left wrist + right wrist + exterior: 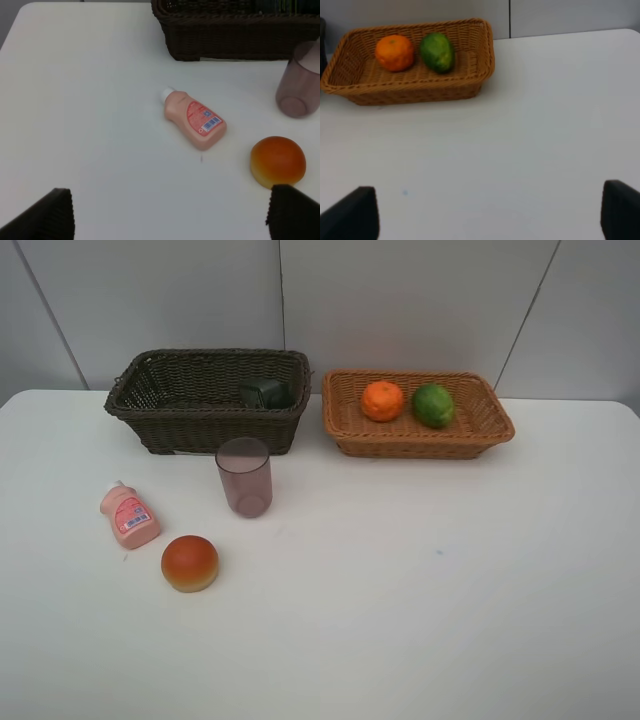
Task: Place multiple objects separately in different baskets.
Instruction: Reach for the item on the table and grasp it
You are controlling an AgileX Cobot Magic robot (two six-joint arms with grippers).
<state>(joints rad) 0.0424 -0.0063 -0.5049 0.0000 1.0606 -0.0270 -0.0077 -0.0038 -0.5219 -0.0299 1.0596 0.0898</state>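
My left pincer [170,212] is spread wide with nothing between its fingers, and so is my right pincer [487,210]. Neither arm reaches into the high view.

Three things lie loose on the left half of the worktop [420,580]. The pink bottle [129,515] is flat on its side at the far left. The bun [190,562] sits just to its near right. The cup [244,476] stands upright, close in front of the dark basket [205,400]. The tan basket [418,415], on the right, already holds the orange [382,400] and the green fruit [433,405] side by side. Something dark lies in the far right corner of the dark basket; it may be a pump bottle [266,393], but the weave and shadow hide too much for me to say.

I judge the left arm the nearer one for all three loose things. The right pincer faces the tan basket across bare worktop, well apart from them.

The pink bottle lies straight ahead of my left pincer, about midway between the lines of its two fingers. Its long axis runs on a slant, cap toward the far left and base toward the near right. To take it across its narrow width I would likely need to turn the wrist so the fingers straddle that slant. The bun is ahead, in line with my right-hand finger, so I would watch not to nudge it.
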